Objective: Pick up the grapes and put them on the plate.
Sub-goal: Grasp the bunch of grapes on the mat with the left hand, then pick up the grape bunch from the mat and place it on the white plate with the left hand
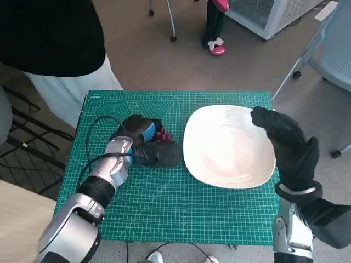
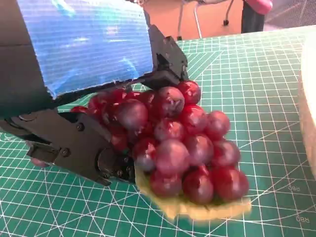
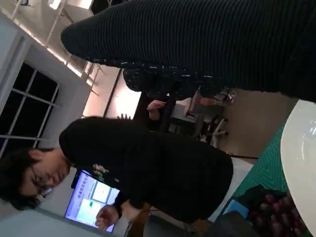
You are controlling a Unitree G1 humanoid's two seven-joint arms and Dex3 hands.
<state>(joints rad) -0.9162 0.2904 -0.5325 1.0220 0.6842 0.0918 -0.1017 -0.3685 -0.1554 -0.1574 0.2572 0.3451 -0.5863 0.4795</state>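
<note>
Left of centre in the head view, my left hand (image 1: 147, 143) closes its fingers (image 2: 74, 143) around the grapes (image 2: 182, 148) on the surface (image 1: 181, 211); soft, loose cluster, best cradled from below; my right hand (image 1: 285, 143), fingers unclear, hovers near the plate (image 1: 227, 147).

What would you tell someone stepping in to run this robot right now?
Left hand: its fingers are wrapped around the grapes, which sit low over the green mat, beside the plate.
Right hand: holds nothing, hovering above the right edge of the white plate.
Done: grapes gripped.
Left: carry them over the plate, set them down and let go.
</note>
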